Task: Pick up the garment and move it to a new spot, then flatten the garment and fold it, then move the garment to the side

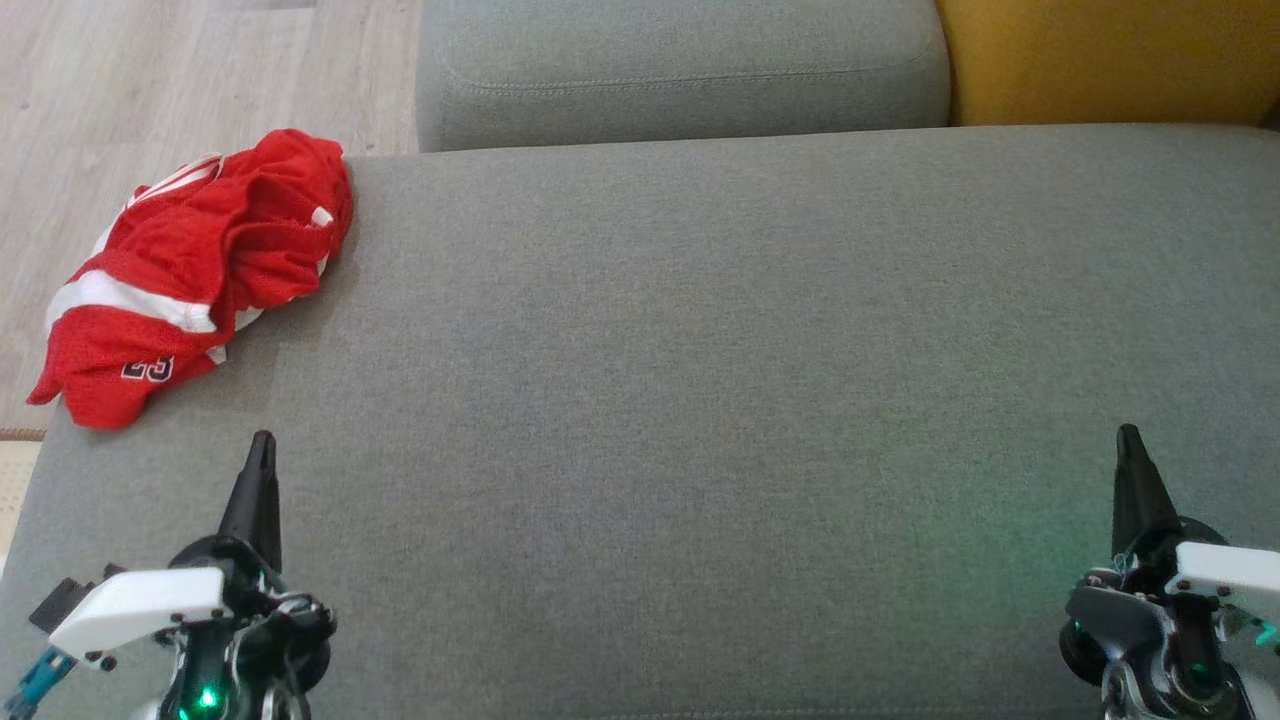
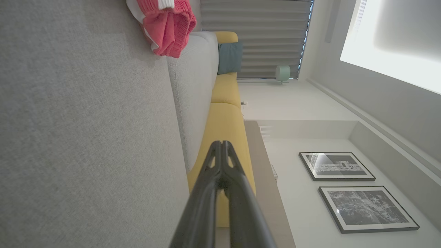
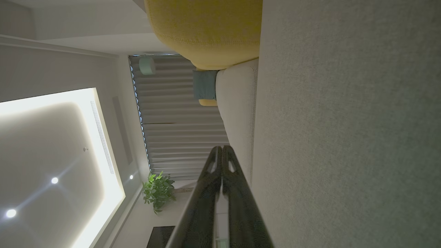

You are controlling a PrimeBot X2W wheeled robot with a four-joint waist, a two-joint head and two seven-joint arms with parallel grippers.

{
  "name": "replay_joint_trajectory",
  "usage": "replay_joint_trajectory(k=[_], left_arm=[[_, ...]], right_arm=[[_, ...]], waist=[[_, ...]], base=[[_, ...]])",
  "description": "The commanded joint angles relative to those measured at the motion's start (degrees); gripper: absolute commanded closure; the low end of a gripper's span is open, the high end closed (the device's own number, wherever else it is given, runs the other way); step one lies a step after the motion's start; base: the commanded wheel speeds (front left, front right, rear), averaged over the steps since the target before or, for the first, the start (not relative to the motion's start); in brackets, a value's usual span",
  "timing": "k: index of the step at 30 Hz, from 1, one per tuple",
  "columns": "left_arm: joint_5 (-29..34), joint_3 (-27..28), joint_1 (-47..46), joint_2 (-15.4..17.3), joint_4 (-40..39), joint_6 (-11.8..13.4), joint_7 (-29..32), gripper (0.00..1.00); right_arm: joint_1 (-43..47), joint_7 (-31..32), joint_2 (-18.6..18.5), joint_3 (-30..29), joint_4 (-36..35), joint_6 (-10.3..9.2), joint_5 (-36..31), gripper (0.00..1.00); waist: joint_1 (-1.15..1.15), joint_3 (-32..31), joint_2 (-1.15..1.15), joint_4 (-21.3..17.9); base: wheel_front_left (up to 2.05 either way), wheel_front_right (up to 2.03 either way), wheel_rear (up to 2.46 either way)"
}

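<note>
A crumpled red mesh garment with white stripes [image 1: 200, 270] lies in a heap at the far left corner of the broad grey fabric sofa seat [image 1: 700, 400]. Part of it hangs over the seat's left edge, above the pale wooden floor [image 1: 150, 80]. A dark print near its lower hem may be a number, though it is too small to read with confidence. In the left wrist view the same garment sits at the seat's far edge, bunched, with a white band showing.

The left pincer [image 1: 262, 445] hovers over the near left part of the seat, its two long dark fingers pressed together and gripping nothing. It points up the head view toward the garment but is apart from it, with bare grey fabric between them. The right pincer [image 1: 1128, 440] hovers over the near right part of the seat, well apart from the garment, its fingers likewise closed tip to tip and empty. Both wrist views confirm this: each pair of fingertips meets with nothing between them.

Behind the seat a rounded grey back cushion [image 1: 680, 70] stands next to a mustard yellow cushion [image 1: 1100, 60] on its right. The left wrist view also shows a teal pillow [image 2: 230, 57] and two black-framed pictures [image 2: 336, 166] on a white wall. A green potted plant [image 3: 157, 191] shows in the right wrist view.
</note>
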Motion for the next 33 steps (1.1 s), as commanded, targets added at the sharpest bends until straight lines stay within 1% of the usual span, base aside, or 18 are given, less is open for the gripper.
replay_joint_trajectory(k=[1,21,22,25,33], left_arm=[[-0.09,1.98,-2.94,0.52,-1.68,-0.42,0.42,1.00],[-0.09,1.97,-2.94,0.52,-1.68,-0.42,0.42,1.00],[0.01,0.00,0.00,0.00,-0.01,0.00,-0.02,0.00],[0.00,-0.18,1.56,-0.44,2.74,0.05,-0.10,0.00],[0.58,-0.79,2.15,-0.38,1.41,0.09,-1.44,0.00]], right_arm=[[-3.07,0.32,-0.30,1.22,-2.13,0.40,-0.08,1.00],[-3.07,0.32,-0.30,1.22,-2.13,0.40,-0.08,1.00],[0.00,-0.02,0.00,0.02,-0.01,0.00,-0.01,0.00],[1.35,-0.02,0.24,0.13,2.80,-0.05,0.00,0.00],[1.34,-1.36,0.21,1.66,2.33,-0.03,-0.70,0.00]], waist=[[0.00,0.00,0.00,0.00],[0.00,0.00,0.00,0.00],[0.00,0.00,0.00,0.00],[0.00,0.00,0.00,0.00],[0.00,0.00,0.00,-0.09]], base=[[0.00,0.00,0.00],[0.00,0.00,0.00],[0.00,0.00,0.00],[0.00,0.00,0.00],[0.00,0.00,0.00]])
